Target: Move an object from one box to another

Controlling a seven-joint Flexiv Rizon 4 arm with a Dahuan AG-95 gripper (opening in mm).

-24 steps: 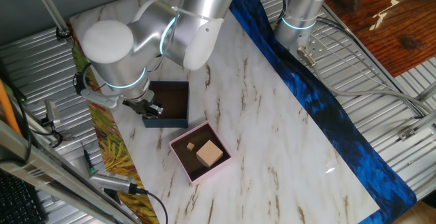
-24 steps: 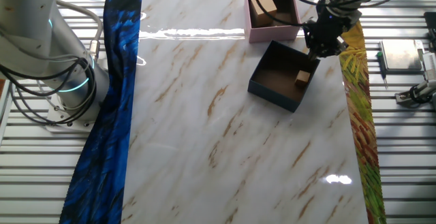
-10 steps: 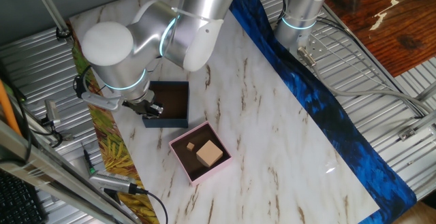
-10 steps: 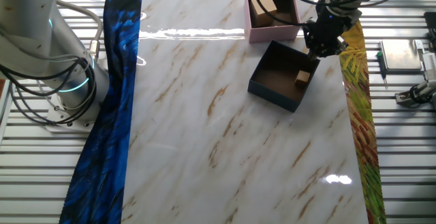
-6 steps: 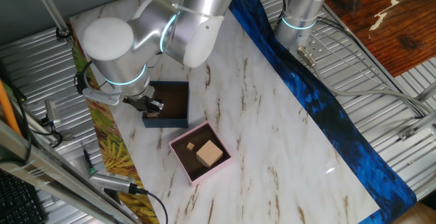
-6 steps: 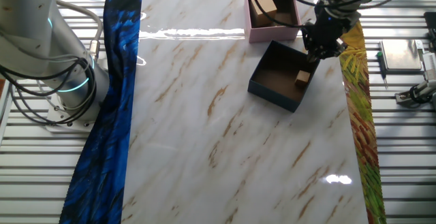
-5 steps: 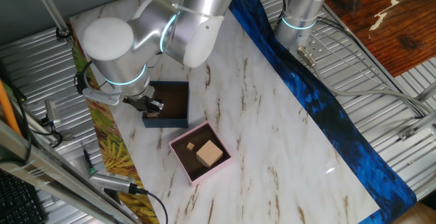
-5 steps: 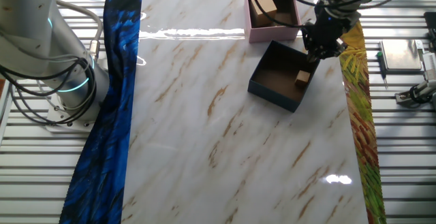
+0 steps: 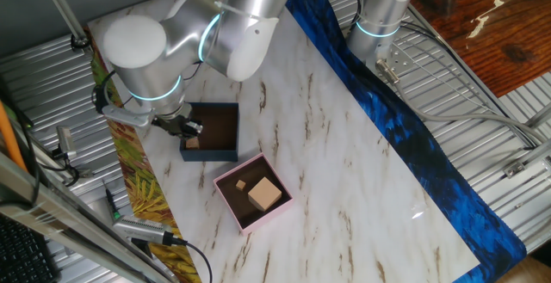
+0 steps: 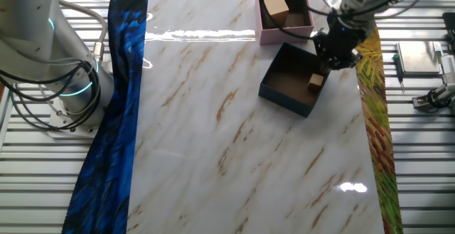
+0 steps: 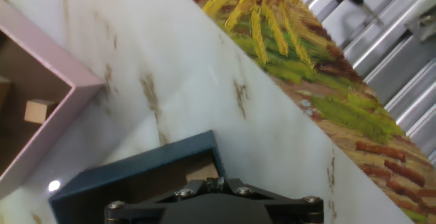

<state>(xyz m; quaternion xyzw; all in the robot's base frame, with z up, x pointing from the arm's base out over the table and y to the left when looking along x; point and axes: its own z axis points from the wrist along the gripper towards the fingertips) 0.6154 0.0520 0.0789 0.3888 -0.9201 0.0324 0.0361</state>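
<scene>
1. Small tan wooden cube [image 10: 316, 81] lies on the brown floor of the small square dark navy-blue box [image 10: 287, 97], in the corner nearest the gripper. In one fixed view the same cube [image 9: 193, 143] shows just inside the box's left wall [image 9: 209, 154].
2. The navy-blue box rests on the white marble-patterned table top [image 10: 234, 141], touching or almost touching one corner of the small square pale pink box [image 10: 285, 34].
3. The pink box [image 9: 225, 208] holds two tan blocks on its brown floor: a large wooden block [image 9: 265, 194] and a smaller wooden cube [image 9: 242, 185]. The hand view shows the small cube [image 11: 37, 111] and an edge of the large block inside the pink wall [image 11: 48, 118].
4. The black two-finger gripper [image 10: 338, 49] hangs above the navy-blue box's corner, over the tan cube and apart from it. In one fixed view the gripper [image 9: 183, 129] sits at the box's left edge.
5. Finger spacing: cannot tell. The fingertips are hidden in the hand view, where only the gripper's black body [image 11: 214, 202] fills the bottom edge; the fixed views are too small to resolve the gap. Nothing is seen held.
6. The silver arm [image 9: 224, 33] reaches across the table, its wrist bent down over the box.
7. A yellow-green leaf-patterned strip [image 11: 300, 54] borders the table beside the gripper; a blue patterned strip [image 10: 117, 113] borders the opposite edge.
</scene>
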